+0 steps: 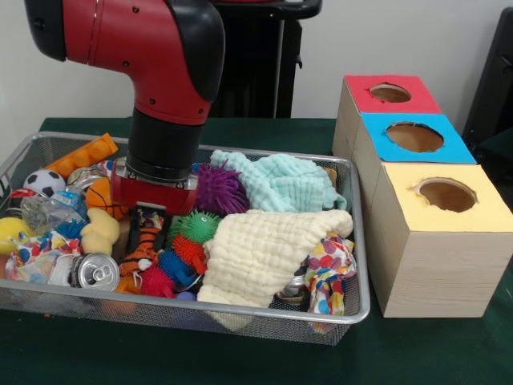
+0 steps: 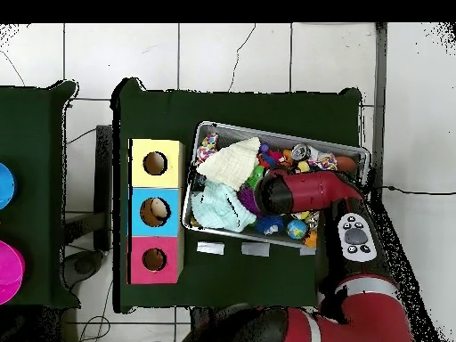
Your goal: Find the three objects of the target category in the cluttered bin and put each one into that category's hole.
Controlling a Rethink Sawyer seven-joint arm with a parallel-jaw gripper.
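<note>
The silver wire-mesh bin [image 1: 357,241] sits on the green table and also shows in the overhead view [image 2: 276,134]. My gripper [image 1: 148,220] reaches down into its left part, right over the orange black-striped tiger [image 1: 143,250]. The gripper points nearly straight down. The pale yellow plush [image 1: 101,233] lies just left of it. I cannot make out the tan-orange bear-like plush. The red-surrounded hole [image 1: 390,92] tops the farthest box on the right and also shows in the overhead view [image 2: 154,259].
A cream cloth [image 1: 256,253] and a mint cloth [image 1: 280,180] cover the bin's right half. Purple [image 1: 220,190] and green [image 1: 196,227] spiky balls, a basketball [image 1: 100,195], a soccer ball [image 1: 44,182] and a can [image 1: 96,271] surround the gripper. The blue-surrounded [image 1: 414,136] and yellow-surrounded [image 1: 446,194] holes stand nearer.
</note>
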